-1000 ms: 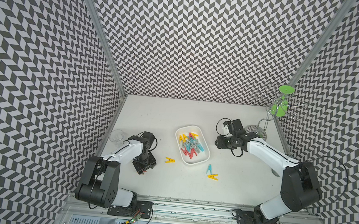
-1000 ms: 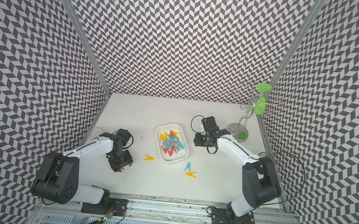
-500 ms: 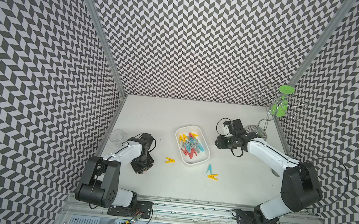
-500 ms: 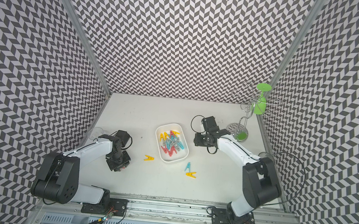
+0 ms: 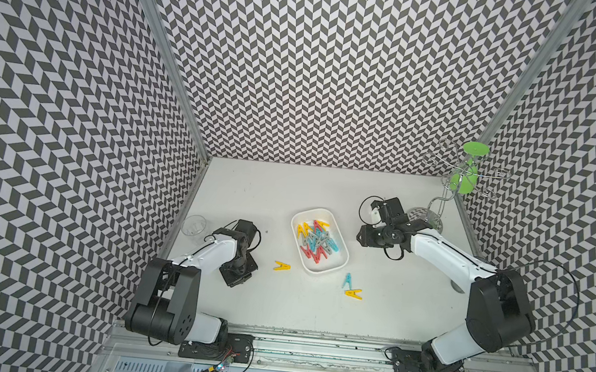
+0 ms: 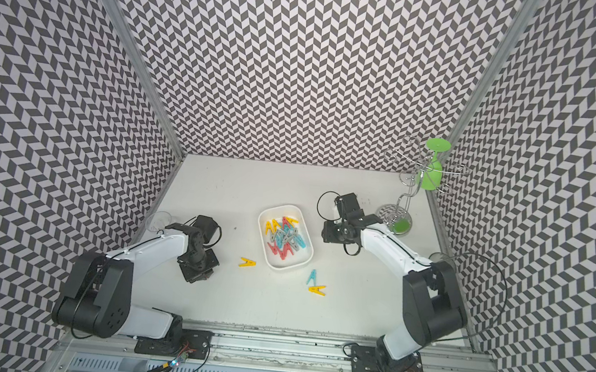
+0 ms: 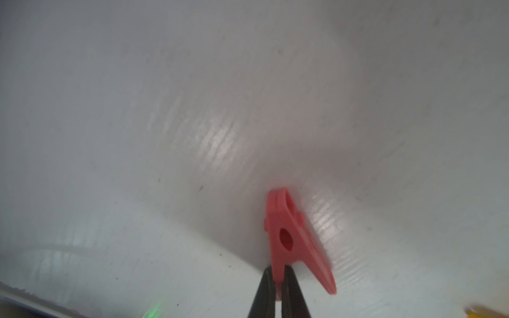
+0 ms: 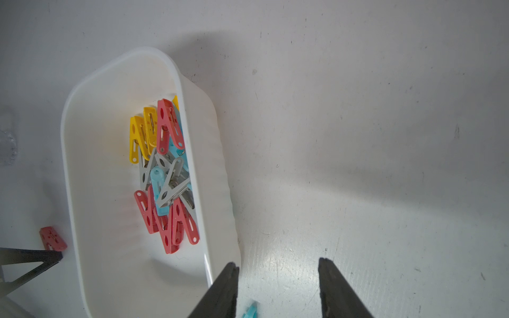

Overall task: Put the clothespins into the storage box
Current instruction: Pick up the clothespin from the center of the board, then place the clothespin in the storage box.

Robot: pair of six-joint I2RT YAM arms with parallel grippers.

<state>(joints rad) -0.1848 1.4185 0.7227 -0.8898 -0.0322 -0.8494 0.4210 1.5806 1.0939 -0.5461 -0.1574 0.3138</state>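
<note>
Grasp step of one pick-and-place cycle. The left gripper (image 7: 277,271) is seen closed on one leg of a red clothespin (image 7: 278,214), whose nose is pointed away from the fingers toward the white table (image 7: 137,110); whether the pin is lifted clear cannot be told. In a top view the pin is hidden under the left gripper (image 5: 238,271), which is placed left of the storage box (image 5: 322,271) and slightly nearer, apart from it. A heap of clothespins (image 5: 315,239) is already held in the box. Three are left loose on the table: a yellow one (image 5: 282,266) between the left gripper and the box, and a blue one (image 5: 348,280) touching another yellow one (image 5: 353,293) just near-right of the box. The next move is judged to call for a lift, a carry rightward and slightly farther over the rim, passing above the loose yellow pin, and a release there. The right gripper (image 8: 278,289) is held part-open and empty, just right of the box.
</note>
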